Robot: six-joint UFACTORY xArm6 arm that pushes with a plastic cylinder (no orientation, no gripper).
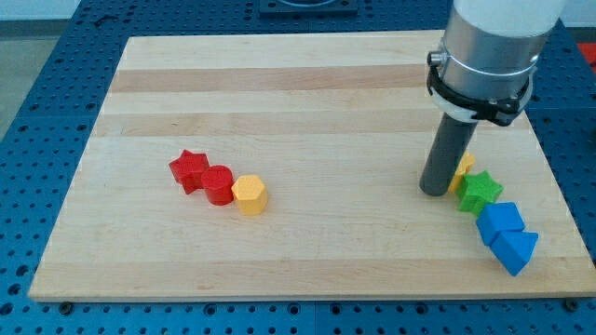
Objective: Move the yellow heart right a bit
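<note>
My tip (434, 191) rests on the counter (307, 102), touching or just beside the yellow heart (463, 171), which peeks out on the view's right of the rod. The tool is a plain rod with nothing to open or close, and it holds nothing. The heart thus lies to the view's right of my tip, so a rightward push looks well lined up. Just below the heart sits the green star (480, 192), with two blue blocks (506, 236) beyond that. Right of the heart the counter's edge is near, so room is short.
</note>
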